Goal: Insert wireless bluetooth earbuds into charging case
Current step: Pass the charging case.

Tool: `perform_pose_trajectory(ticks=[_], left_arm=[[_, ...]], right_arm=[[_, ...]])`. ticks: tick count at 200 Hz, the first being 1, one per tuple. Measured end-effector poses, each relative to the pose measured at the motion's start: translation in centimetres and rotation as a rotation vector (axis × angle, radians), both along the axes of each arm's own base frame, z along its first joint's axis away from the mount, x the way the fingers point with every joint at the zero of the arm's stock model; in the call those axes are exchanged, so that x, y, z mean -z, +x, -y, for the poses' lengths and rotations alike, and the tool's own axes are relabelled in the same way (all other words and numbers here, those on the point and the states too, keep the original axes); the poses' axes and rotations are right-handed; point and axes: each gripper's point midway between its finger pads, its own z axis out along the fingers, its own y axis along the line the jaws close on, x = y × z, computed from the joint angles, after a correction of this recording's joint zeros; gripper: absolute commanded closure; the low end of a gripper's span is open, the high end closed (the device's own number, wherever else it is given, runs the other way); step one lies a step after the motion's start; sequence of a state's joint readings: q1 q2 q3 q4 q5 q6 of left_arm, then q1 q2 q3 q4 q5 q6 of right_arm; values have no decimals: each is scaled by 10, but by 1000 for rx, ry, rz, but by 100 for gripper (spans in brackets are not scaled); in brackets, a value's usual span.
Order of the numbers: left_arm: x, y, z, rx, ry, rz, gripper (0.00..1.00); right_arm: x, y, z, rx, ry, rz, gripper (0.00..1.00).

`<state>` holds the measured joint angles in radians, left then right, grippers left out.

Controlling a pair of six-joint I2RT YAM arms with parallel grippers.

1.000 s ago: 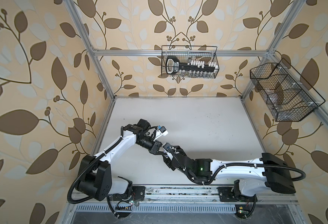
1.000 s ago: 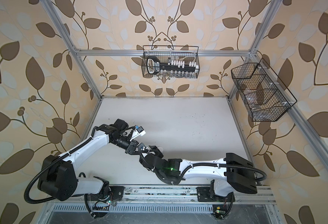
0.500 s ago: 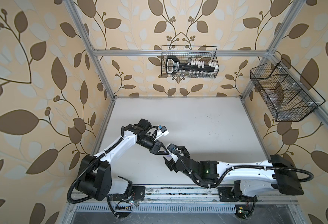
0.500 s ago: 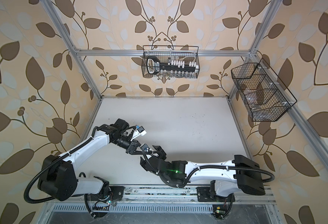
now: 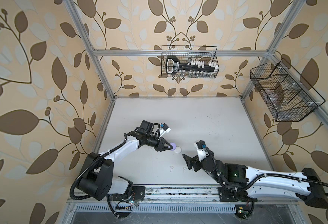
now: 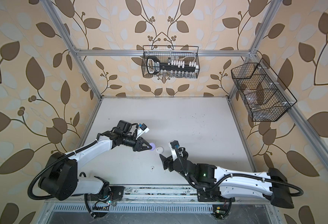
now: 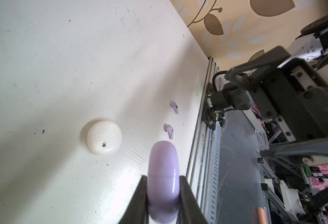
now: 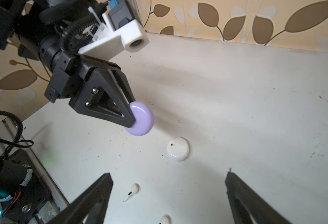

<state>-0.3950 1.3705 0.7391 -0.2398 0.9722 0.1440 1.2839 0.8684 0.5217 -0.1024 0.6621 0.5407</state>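
Over the white desk [image 5: 207,120], the left fingers [image 7: 138,201] are clamping a round lavender plastic case [image 7: 163,174] near a round white plastic case [image 5: 177,150]; the right fingers [image 8: 93,199] are gaping apart.

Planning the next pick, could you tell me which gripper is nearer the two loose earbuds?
Right: the right gripper is open just beside the earbuds; the left gripper, holding the lavender case, is farther back.

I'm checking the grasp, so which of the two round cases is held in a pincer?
The lavender case, clamped on edge in the left pincer. The white case lies flat on the table, untouched.
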Motion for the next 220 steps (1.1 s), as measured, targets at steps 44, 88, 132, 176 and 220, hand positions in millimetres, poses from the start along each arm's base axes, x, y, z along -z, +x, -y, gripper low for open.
perform_pose_trajectory(ticks=[44, 88, 132, 176, 220], left_arm=[[28, -13, 27, 61, 2, 66, 98], [40, -10, 31, 32, -40, 207, 98], [46, -11, 25, -3, -89, 328, 100], [34, -6, 27, -14, -126, 398, 100], [9, -10, 28, -9, -179, 436, 100]], right_arm=[[19, 11, 24, 83, 32, -102, 9], [58, 8, 21, 71, -10, -227, 10], [74, 10, 12, 51, 2, -308, 12], [66, 7, -10, -40, 72, -318, 28], [49, 8, -25, -127, 138, -286, 45]])
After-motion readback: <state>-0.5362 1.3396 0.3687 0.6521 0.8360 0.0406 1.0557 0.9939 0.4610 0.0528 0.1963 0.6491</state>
